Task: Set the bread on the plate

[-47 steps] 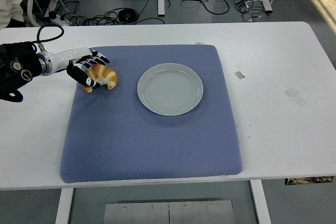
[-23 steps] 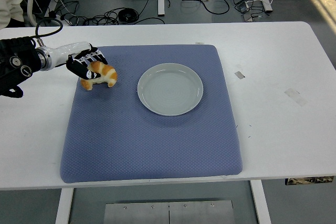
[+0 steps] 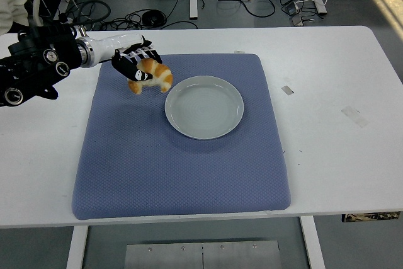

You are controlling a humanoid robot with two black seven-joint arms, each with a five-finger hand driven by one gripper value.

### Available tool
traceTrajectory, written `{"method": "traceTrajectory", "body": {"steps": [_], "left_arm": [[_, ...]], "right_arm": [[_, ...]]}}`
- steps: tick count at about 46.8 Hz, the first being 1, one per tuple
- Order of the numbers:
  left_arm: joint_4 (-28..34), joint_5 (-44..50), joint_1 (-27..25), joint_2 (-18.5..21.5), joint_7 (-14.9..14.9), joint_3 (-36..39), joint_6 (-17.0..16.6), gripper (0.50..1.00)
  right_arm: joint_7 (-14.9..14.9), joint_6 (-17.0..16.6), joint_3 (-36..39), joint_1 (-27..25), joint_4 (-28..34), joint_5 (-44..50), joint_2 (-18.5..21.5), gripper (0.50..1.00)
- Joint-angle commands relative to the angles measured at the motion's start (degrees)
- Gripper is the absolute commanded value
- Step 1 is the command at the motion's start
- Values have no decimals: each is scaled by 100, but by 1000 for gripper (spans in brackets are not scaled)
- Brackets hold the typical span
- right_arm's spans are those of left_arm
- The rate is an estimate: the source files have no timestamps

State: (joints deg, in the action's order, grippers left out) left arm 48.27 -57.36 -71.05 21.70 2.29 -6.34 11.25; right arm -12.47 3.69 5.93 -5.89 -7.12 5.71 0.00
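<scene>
— Where does the bread stand right now?

— You have the bread (image 3: 151, 75) in the left hand (image 3: 135, 64), upper left of the frame, its fingers (image 3: 128, 62) curled around the far side of the loaf. It hangs over the blue mat (image 3: 182, 174), just left of the plate (image 3: 204, 106), not yet above the rim. The right hand is out of view.

— What should I worry about?

— The hold, mainly. From this high angle you see the fingers wrapping only the upper-left part of the loaf, while the right end sticks out free. I cannot tell how much of the underside is supported; it may be less than it looks. If the wrist rolls or the arm jerks on the way across, the bread could slip and drop onto the mat short of the plate.

— And at the plate itself?

— The near rim is the hazard. Come in too low and the free end of the bread could catch the edge and nudge the plate along the mat, or tip out of your grip. Letting go too early would leave it straddling the rim. The white bench (image 3: 327, 80) around the mat offers no obstacles.
</scene>
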Motion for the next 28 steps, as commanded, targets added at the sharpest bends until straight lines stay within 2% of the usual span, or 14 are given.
{"method": "traceTrajectory", "body": {"steps": [1, 28], "left_arm": [[-1, -3, -67, -122, 8, 19, 0, 564], [-1, -12, -331, -896, 8, 344, 53, 567]], "right_arm": [[-1, 0, -4, 0, 0, 0, 0, 1000], [-1, 0, -4, 0, 0, 0, 0, 1000]]}}
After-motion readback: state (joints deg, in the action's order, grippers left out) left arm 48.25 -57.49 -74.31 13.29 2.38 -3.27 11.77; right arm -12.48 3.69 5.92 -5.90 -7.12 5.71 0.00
